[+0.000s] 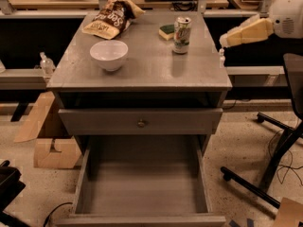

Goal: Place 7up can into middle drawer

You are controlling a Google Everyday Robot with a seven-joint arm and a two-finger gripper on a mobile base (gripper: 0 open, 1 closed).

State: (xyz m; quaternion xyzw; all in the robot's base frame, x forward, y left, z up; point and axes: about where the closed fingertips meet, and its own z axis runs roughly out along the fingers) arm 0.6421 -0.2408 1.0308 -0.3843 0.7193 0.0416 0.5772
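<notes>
Grey wooden desk (142, 74), viewed from the front and above. Found the can (182, 34) upright on the desk top, toward the back right, just beside the sponge (166, 31) on its left; could not tell whether the two touched. Noted a green and white label and a silver top on the can. Found the hand (231, 38) in the air off the desk's right edge, about level with the can and well apart from it, cream-coloured, pointing left toward the desk. Had hold of nothing visible. Found it fully open. Saw a white bowl (109, 55) upright on the left half of the desk, apart from the other things, and a crumpled bag (110, 20) behind it at the back left corner. Below the top, saw a shut front (104, 122) with a round metal knob (141, 123) at its middle. Under that, found the drawer (142, 193) standing open, drawn out toward the camera, with a plain flat bottom and tall side walls. On the floor at left, saw a cardboard box (52, 148); at right, the dark legs of a chair (279, 155).
</notes>
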